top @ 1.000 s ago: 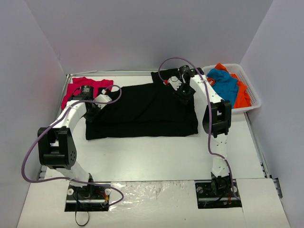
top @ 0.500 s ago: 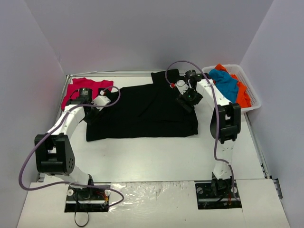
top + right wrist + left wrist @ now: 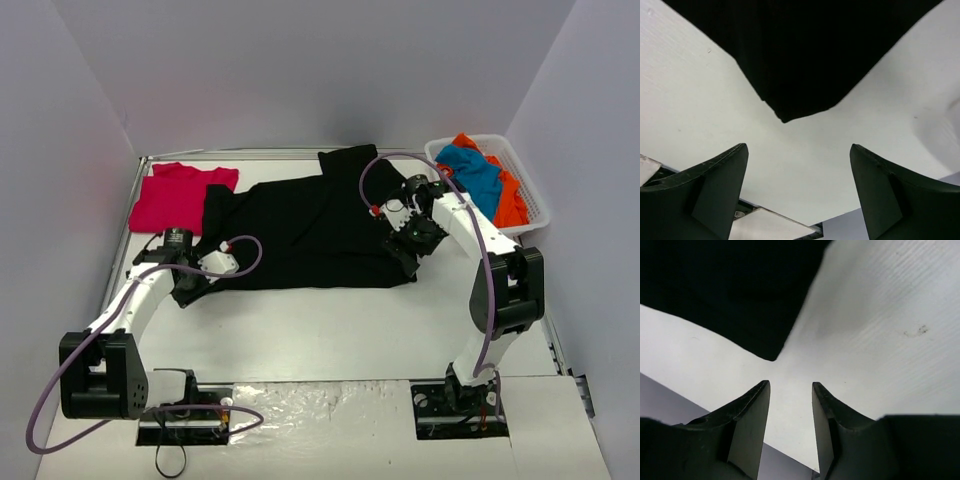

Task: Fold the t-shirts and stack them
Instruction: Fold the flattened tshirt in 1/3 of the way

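Observation:
The large black t-shirt (image 3: 300, 230) lies partly folded across the middle of the table. A crimson-red t-shirt (image 3: 175, 196) lies flat at the back left. My left gripper (image 3: 187, 287) is open and empty by the shirt's near left corner (image 3: 767, 347), just off the cloth. My right gripper (image 3: 405, 258) is open wide and empty over the shirt's near right corner (image 3: 787, 112). Blue (image 3: 472, 175) and orange (image 3: 510, 200) t-shirts lie in a white basket.
The white basket (image 3: 535, 205) stands at the back right against the wall. Grey walls close the table on three sides. A purple cable loops off each arm. The arm bases (image 3: 185, 408) sit at the near edge.
Both grippers have moved from the shirt's far edge toward me to its near corners. The black shirt's near left part is now hidden from above by my left gripper.

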Available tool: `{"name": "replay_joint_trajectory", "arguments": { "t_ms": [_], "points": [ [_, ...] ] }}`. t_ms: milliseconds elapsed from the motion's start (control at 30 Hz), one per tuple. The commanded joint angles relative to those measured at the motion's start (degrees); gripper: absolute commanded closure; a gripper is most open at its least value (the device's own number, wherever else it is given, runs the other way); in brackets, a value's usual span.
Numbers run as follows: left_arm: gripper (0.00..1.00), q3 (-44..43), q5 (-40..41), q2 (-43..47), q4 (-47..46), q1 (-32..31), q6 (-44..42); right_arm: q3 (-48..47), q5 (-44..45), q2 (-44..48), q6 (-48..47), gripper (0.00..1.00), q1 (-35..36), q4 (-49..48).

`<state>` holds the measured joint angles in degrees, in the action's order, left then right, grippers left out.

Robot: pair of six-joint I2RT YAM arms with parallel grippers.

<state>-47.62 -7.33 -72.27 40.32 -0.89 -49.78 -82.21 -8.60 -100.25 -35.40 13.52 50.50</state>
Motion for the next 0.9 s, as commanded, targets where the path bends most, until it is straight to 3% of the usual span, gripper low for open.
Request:
{"name": "replay_joint_trajectory", "arguments": {
  "t_ms": [0, 167, 867],
  "points": [
    [0.62, 0.59, -1.63, 0.38, 1.43, 0.45, -5.06, 3.28, -2.12, 1.55, -0.11, 0.21, -0.07, 3.82],
    [0.62, 2.17, -2.16, -2.34, -0.14, 0.45, -6.21, 6.27, -2.91, -0.12, 0.42, 0.21, -0.25, 2.41],
    [0.59, 1.82, -0.05, -11.84, -11.66, 0.53, -4.89, 3.38, -3.27, -6.45, 0.86, 0.21, -0.42, 1.71]
  ]
}}
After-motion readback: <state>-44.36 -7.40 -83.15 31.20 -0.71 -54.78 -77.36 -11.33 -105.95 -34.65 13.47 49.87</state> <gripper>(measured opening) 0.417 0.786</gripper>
